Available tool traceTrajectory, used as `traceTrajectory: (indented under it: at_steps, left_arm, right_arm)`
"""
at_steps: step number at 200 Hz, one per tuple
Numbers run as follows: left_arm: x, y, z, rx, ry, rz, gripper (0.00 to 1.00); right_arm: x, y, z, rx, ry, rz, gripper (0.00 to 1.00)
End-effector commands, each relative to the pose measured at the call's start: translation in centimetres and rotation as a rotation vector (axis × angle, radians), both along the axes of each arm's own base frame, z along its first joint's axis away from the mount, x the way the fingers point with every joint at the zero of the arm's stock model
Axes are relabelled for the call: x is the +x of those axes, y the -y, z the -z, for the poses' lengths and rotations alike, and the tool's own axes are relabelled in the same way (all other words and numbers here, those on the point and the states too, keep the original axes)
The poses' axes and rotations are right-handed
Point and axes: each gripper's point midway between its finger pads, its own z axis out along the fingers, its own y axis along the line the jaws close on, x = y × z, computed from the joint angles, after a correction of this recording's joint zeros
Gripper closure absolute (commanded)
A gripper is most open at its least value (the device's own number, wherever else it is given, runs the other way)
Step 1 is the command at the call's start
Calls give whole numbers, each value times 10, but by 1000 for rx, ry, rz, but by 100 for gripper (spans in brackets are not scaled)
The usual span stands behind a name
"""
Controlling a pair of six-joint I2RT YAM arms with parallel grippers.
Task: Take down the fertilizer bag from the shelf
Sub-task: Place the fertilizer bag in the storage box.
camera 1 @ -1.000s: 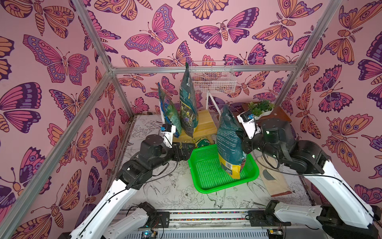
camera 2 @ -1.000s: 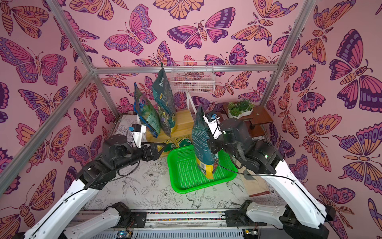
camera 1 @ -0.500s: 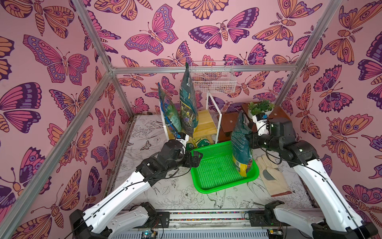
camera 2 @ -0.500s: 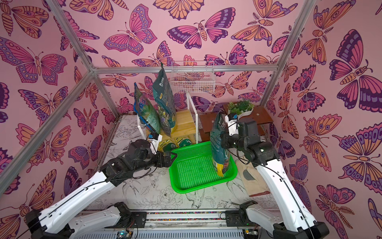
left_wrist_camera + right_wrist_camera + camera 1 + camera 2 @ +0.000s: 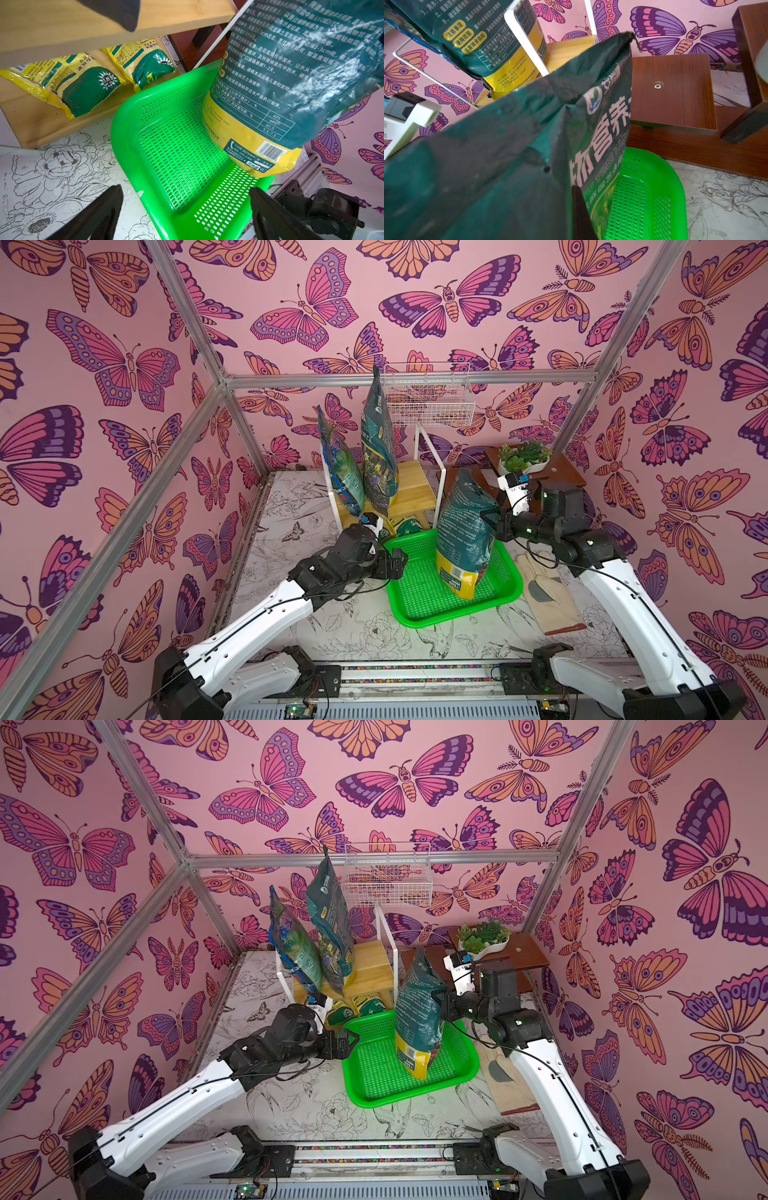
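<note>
R gripper (image 5: 488, 521) clamped tight on fertilizer bag (image 5: 463, 526), upper side. Bag's off the shelf (image 5: 410, 497), upright w/ bottom inside green tray (image 5: 415, 587), 3 o'clock side. L gripper (image 5: 400, 563) spread wide, empty, at tray's 9 o'clock rim; shelf at tray's 11 o'clock.

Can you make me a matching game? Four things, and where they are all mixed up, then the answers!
Things:
1. dark green and yellow fertilizer bag
2. small yellow and green packets
3. green plant in a white dish
4. beige work glove

Places:
A. on the dark brown wooden stand
B. on the flower-print table
C. in the right gripper, over the green plastic tray
D. on the lowest plank of the light wooden shelf

Pairs: 1-C, 2-D, 3-A, 4-B
</note>
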Motion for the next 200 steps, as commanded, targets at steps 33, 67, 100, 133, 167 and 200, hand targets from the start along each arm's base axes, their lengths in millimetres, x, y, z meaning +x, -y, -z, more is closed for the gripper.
traceTrajectory:
  at_steps: [33,67,100,133,167,200]
  left_arm:
    - [-1,-6,4,20,17,-12,0]
    - [1,-4,4,22,11,-12,0]
    - [4,-4,-7,34,44,-5,0]
    - [9,-3,-24,46,87,6,0]
    - [9,-1,-23,42,77,10,0]
    - [8,-2,-17,41,58,0,0]
  right_arm:
    - [18,4,-91,133,349,-56,100]
    - [17,0,-92,114,336,-111,100]
    - [16,10,-55,65,258,-75,100]
    - [18,29,-14,66,212,56,100]
    - [18,44,2,42,187,120,100]
    - [25,63,19,-3,135,207,100]
